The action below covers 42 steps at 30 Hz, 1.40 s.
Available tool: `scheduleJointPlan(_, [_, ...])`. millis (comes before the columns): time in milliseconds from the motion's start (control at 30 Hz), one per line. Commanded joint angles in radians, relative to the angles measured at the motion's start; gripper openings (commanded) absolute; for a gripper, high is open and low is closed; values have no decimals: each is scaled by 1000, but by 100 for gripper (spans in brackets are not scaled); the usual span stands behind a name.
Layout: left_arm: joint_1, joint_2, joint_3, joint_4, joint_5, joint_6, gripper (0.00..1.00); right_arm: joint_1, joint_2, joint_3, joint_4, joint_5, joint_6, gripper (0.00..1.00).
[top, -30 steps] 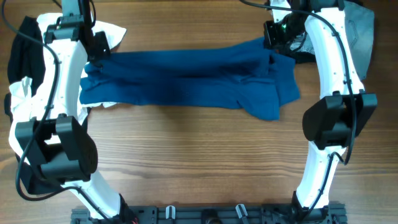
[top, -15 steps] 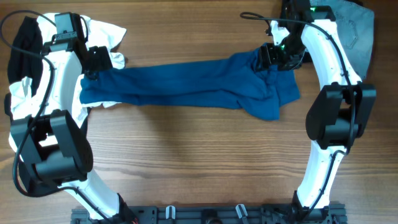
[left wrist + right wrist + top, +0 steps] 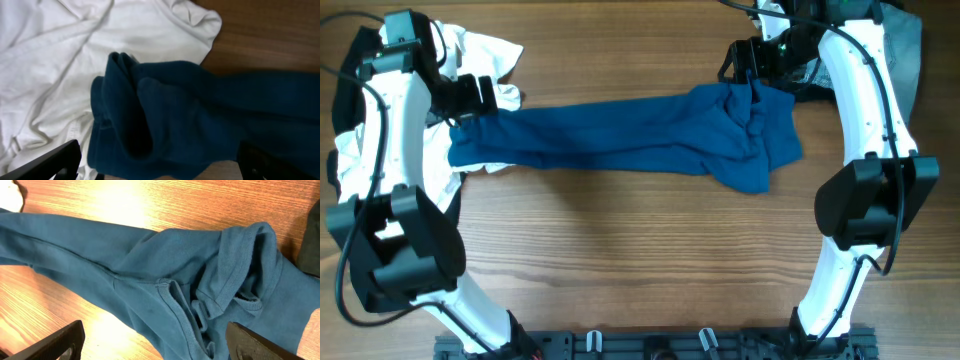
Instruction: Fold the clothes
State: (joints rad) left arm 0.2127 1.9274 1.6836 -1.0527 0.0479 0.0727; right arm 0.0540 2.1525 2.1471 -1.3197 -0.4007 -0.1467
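Blue garment lies stretched across the counter toward 12 o'clock, bunched at both ends. Left tool, released, hovers over its 9 o'clock end; right tool, also spread wide, over its 3 o'clock end.

You get bright, even light from above in the overhead view: the wooden table reads clearly, and the arms throw only faint, soft shadows. In the right wrist view, a pale glare washes out the wood grain near the top, left of centre. In the left wrist view, the white cloth is close to overexposed, while the deep folds of the blue garment sink to near black. Both wrist views go soft and dark at the bottom corners.
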Motion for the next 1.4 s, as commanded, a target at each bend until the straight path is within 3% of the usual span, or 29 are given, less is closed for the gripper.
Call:
scheduleJointPlan(0, [19, 55, -18, 0, 42, 55, 100, 5, -2, -14, 9, -26, -19, 91])
scheduleJointPlan(267, [103, 88, -18, 91, 46, 63, 100, 6, 0, -14, 19, -3, -8, 93])
scheduleJointPlan(400, [142, 128, -18, 106, 167, 154, 100, 6, 0, -14, -18, -3, 1, 93])
scheduleJointPlan(700, [144, 241, -18, 129, 323, 186, 98, 6, 0, -14, -35, 1, 0, 93])
scheduleJointPlan(767, [138, 241, -18, 127, 323, 185, 92, 6, 0, -14, -35, 1, 0, 93])
scheduleJointPlan(900, [133, 242, -18, 129, 322, 181, 53, 6, 0, -14, -35, 1, 0, 93])
scheduleJointPlan(1000, [133, 234, -16, 129, 323, 180, 43, 6, 0, -14, -36, 1, 0, 93])
scheduleJointPlan(1133, [133, 150, 4, 128, 323, 96, 4, 6, 0, -14, -45, 1, 0, 93])
scheduleJointPlan(1367, [76, -116, 4, 64, 374, 23, 4, 6, 0, -14, -58, 0, 18, 93])
